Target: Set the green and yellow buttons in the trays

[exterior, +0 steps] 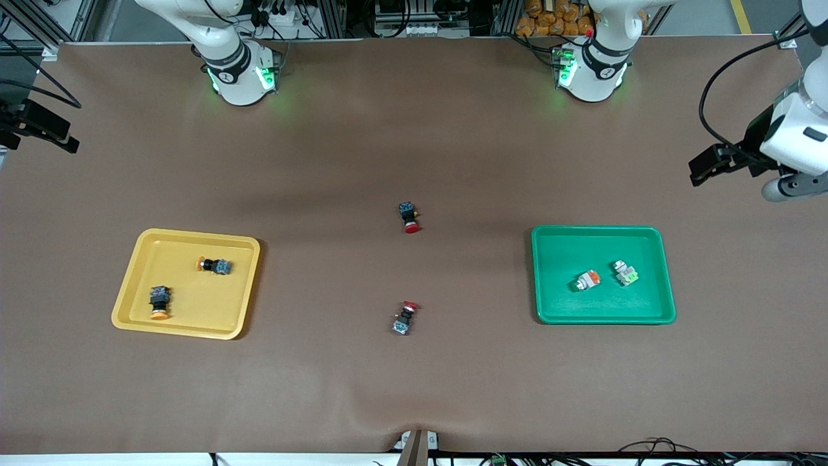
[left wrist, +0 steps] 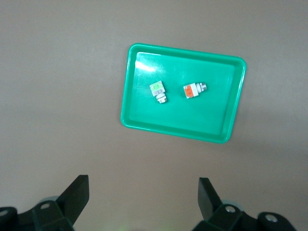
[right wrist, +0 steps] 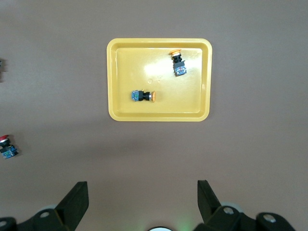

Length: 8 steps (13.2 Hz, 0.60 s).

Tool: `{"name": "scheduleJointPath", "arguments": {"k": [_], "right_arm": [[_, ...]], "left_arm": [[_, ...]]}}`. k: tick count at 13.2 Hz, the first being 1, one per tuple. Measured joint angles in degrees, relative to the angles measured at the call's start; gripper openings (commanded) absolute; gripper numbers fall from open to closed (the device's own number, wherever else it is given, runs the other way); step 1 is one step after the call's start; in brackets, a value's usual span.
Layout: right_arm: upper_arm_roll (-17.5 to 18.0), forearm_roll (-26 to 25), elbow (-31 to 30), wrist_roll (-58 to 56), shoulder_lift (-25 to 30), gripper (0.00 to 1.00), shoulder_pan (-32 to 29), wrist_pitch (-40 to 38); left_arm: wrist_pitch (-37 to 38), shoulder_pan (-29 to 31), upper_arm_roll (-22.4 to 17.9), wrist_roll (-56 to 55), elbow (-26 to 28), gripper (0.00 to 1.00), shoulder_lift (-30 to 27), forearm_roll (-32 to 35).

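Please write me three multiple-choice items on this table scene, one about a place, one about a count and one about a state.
1. Where do the two red-capped switches lie?
A. in the green tray
B. on the bare table between the trays
C. in the yellow tray

2. How many buttons are in the yellow tray?
A. one
B. two
C. four

3. How does the left tool stand?
A. open and empty
B. shut on a button
C. shut on a tray rim

Key: 1 B, the red-capped switches sit on brown table; 2 B, two orange-capped buttons lie inside; 3 A, its fingers are spread with nothing between.
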State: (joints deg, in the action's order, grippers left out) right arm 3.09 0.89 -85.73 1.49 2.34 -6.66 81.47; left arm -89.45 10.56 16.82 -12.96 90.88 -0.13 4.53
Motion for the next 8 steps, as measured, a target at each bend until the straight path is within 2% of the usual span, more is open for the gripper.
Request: {"name": "scheduleJointPath", "arguments": {"k": [8], "right_arm": [[0.2,0.0,0.0,0.1,-2.1,1.00,0.1,1.0]], "left_arm": [[3.1,-0.2,0.0,2.2,-3.1,1.00,-0.3,-0.2]]}}
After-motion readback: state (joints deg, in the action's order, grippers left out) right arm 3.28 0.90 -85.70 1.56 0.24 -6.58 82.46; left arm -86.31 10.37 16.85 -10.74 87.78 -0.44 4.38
